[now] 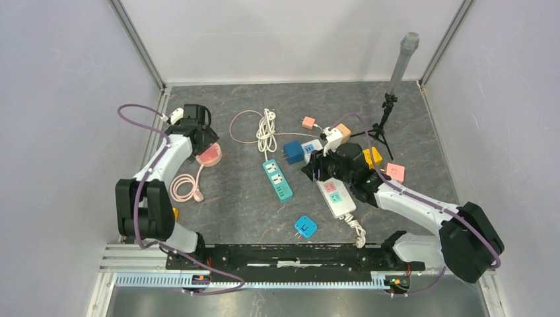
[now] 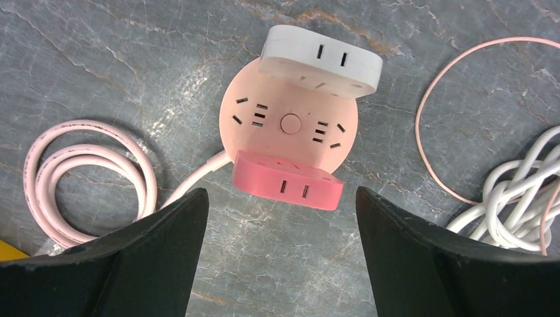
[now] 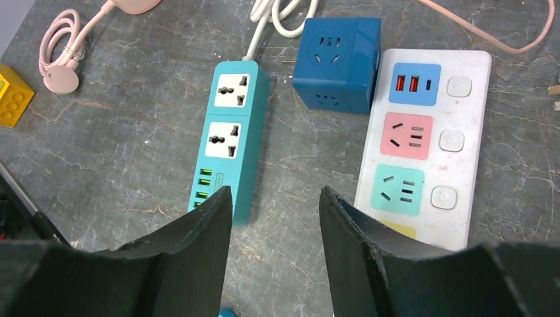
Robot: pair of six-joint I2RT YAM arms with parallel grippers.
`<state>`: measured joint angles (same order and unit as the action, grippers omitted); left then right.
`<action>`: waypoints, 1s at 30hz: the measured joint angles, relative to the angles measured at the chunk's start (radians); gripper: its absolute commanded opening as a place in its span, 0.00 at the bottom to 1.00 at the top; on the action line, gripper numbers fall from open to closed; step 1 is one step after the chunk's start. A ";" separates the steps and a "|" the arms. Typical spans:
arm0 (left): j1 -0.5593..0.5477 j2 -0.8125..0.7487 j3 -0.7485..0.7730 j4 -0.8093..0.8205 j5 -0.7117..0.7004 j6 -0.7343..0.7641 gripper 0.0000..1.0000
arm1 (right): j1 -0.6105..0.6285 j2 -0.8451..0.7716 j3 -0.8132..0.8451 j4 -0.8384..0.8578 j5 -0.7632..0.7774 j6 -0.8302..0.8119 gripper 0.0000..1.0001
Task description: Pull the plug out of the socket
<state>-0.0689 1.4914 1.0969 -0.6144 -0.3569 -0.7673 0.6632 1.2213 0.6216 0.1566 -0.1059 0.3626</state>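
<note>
Now pink socket (image 2: 277, 142), white plug (image 2: 320, 63) seemingly seated; left gripper (image 2: 279, 195) wide, right gripper (image 3: 276, 191) narrower, empty.

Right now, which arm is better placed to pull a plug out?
Left: its jaws stand open over the round socket, where a pink plug sits; the right arm faces an empty teal strip.

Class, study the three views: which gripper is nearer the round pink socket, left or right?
Left. The left gripper hovers directly over the round pink socket; the right gripper is across the table, by the white power strip.
</note>
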 measured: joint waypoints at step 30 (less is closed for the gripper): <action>0.005 0.052 -0.028 0.068 0.279 0.029 0.40 | 0.000 -0.034 -0.048 0.032 0.017 -0.003 0.50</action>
<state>-0.0639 1.5433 1.0691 -0.5468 -0.0780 -0.7383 0.6632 1.1870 0.5735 0.1883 -0.0891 0.3592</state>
